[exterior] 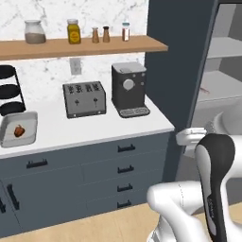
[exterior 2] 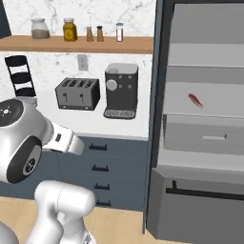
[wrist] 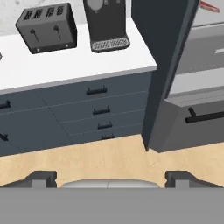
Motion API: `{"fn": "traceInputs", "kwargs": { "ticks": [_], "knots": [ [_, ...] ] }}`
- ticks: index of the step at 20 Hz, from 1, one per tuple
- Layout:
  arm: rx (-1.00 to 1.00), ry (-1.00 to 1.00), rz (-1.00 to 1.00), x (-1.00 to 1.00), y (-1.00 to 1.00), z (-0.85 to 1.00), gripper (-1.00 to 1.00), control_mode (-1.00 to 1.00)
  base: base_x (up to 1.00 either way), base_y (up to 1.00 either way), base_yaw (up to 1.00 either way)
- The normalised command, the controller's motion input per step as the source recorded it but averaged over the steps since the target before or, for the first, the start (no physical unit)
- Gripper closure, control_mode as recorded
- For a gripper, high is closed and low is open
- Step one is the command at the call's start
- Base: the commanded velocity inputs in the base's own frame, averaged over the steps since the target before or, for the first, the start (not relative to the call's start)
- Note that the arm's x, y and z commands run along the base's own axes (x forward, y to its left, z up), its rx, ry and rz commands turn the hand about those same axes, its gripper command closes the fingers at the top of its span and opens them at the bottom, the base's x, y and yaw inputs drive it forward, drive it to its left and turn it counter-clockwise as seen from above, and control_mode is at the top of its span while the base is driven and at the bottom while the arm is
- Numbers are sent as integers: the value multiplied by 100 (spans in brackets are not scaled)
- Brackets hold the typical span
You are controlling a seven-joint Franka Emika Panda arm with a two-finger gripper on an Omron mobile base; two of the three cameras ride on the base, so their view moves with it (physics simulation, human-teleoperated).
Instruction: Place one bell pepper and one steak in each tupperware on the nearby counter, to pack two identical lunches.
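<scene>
Judging by one tupperware (exterior: pixel 19 129) on the tabletop (exterior: pixel 94 127) holding a lone reddish item, packing remained early; the hand (wrist: pixel 109 177) stood open, empty.

The gripper (wrist: pixel 109 177) hung over the floor (wrist: pixel 87 162), in front of the drawers (wrist: pixel 98 107) below the desk (wrist: pixel 65 70). Ahead of it on the desk the toaster (wrist: pixel 47 27) stood left of the coffee machine (wrist: pixel 106 24), and farther left lay a tupperware (exterior: pixel 19 128) with a bell pepper (exterior: pixel 19 131) in it. To the gripper's right the open fridge (exterior 2: pixel 205 119) held a steak (exterior 2: pixel 195 100) on a shelf.
</scene>
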Motion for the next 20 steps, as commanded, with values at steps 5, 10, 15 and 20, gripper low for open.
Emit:
{"fn": "traceInputs", "kwargs": {
  "ticks": [5, 10, 15, 20],
  "knots": [
    [0, 0, 0, 0, 0, 0, -100, 100, 0, -75, 15],
    [0, 0, 0, 0, 0, 0, -100, 100, 9, -60, 12],
    [0, 0, 0, 0, 0, 0, -100, 100, 22, -47, 3],
    [0, 0, 0, 0, 0, 0, -100, 100, 40, -40, -22]
  ]
}}
